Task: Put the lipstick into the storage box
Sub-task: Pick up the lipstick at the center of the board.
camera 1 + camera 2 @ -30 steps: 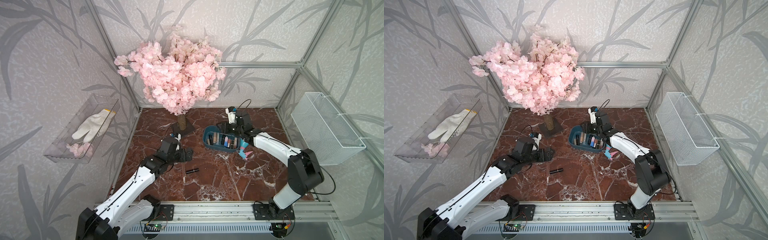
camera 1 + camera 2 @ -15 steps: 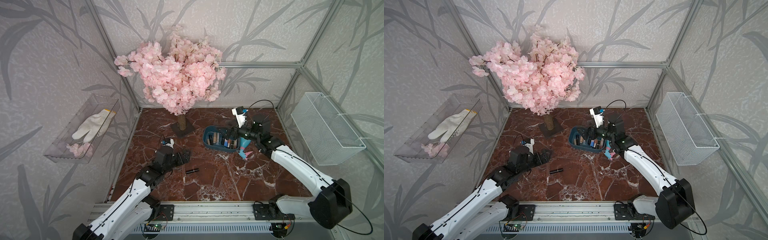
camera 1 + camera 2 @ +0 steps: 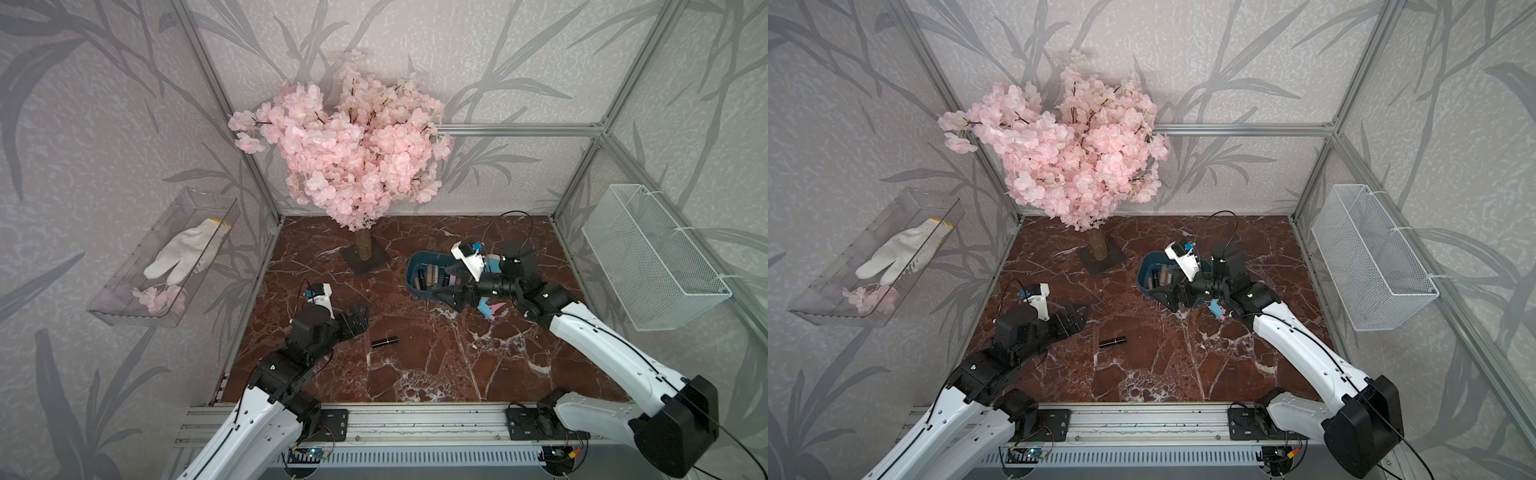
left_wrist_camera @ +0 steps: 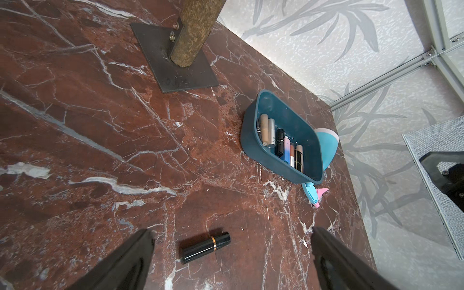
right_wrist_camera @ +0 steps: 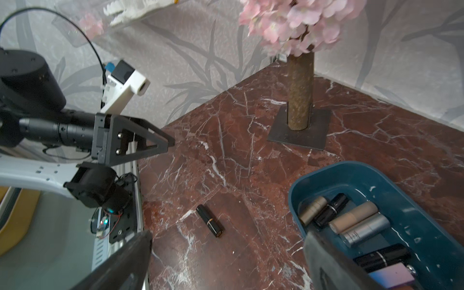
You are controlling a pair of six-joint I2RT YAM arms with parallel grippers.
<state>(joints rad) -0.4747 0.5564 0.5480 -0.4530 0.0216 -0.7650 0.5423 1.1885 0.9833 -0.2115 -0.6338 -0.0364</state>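
Grey leaf-patterned walls enclose a red-brown marble tabletop (veined white). A dark teal rounded plastic storage box sits right-rear, with the right gripper at its near rim, spread wide and empty. The left gripper, likewise spread and empty, hangs near the black gold-banded lipstick, which lies mid-table outside the box

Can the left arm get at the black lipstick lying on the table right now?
Probably yes. The left gripper is open and empty, the black lipstick lies flat on bare table just ahead of it, and nothing stands between them.
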